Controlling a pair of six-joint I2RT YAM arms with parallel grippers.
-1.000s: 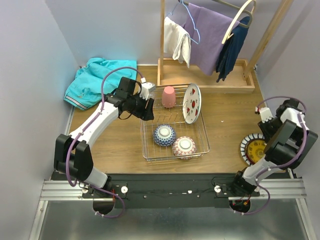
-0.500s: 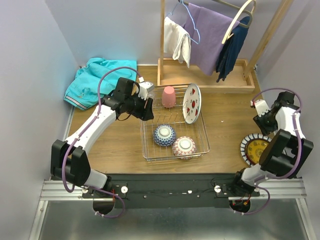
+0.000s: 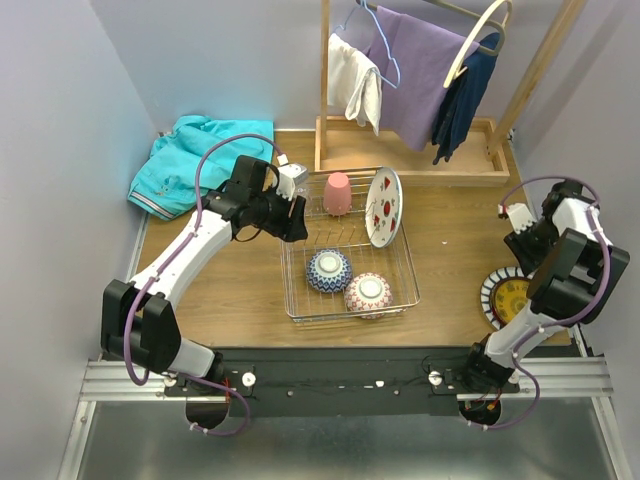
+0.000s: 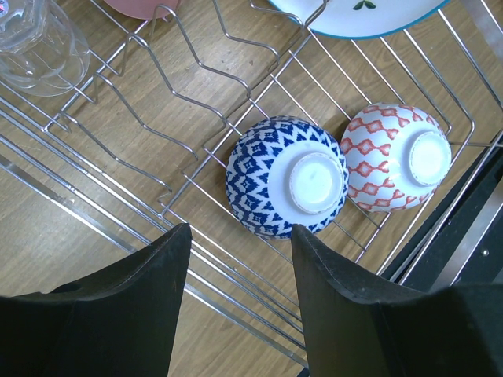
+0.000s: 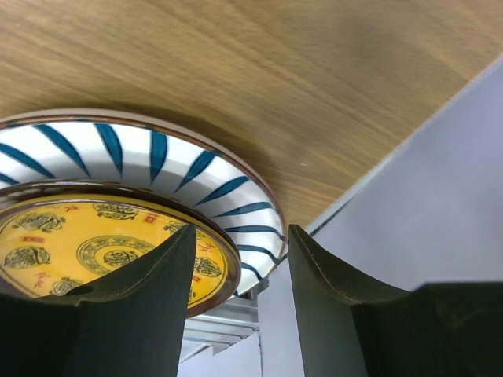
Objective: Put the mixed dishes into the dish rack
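The silver wire dish rack (image 3: 286, 268) stands mid-table. In it are the pink cup (image 3: 338, 193), the white plate with red fruit motifs (image 3: 383, 207) on edge, and the blue-patterned bowl (image 3: 328, 270) and pink-patterned bowl (image 3: 368, 293), both upside down. The left wrist view shows the rack's wires (image 4: 149, 188), both bowls (image 4: 259, 177) (image 4: 377, 165) and the clear glass (image 4: 39, 43). My left gripper (image 3: 296, 214) (image 4: 240, 236) is open and empty above the rack's left side. My right gripper (image 3: 521, 238) (image 5: 240, 236) is open just above the stacked plates (image 3: 505, 298). There a yellow plate (image 5: 94, 251) lies on a blue-striped one (image 5: 157, 153).
A wooden clothes rack (image 3: 420, 165) with hanging garments stands at the back. A teal garment (image 3: 190, 160) lies at the back left. The plates sit by the table's right edge, close to the grey wall (image 5: 424, 196).
My right arm has swung: its elbow moved and the wrist shifted a little toward the back above the plates. My left arm edged slightly left, then held still. The dishes have not moved.
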